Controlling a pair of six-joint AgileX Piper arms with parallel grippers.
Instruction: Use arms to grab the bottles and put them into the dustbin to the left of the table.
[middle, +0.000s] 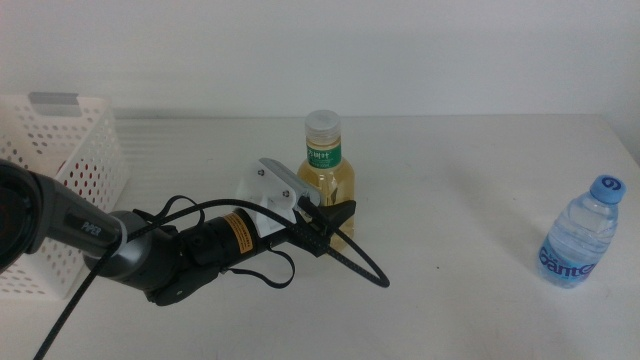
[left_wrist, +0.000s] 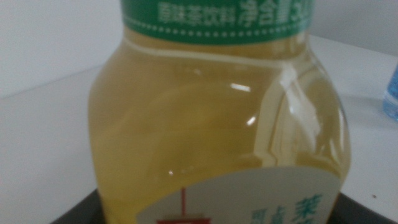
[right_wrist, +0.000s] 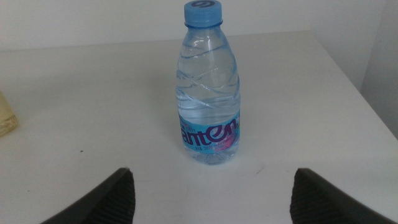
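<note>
Your yellow bottle (middle: 327, 168) stands upright at the centre of the desk (middle: 470, 180), long axis vertical, white cap up. Your left gripper (middle: 335, 222) is at its middle, but you cannot tell whether the fingers have clamped yet; I judge this the grasp step, next a lift toward the dustbin (middle: 70, 170) at upper left. Your right gripper (right_wrist: 211, 193) waits, fingers apart, facing the upright water bottle (right_wrist: 208, 93).

My left gripper (middle: 335, 222) hides the yellow bottle's (middle: 327, 170) base. Close up, its cap and base are cut off, label print blurred. At nine o'clock, the dustbin (middle: 70, 150) runs off-frame.
</note>
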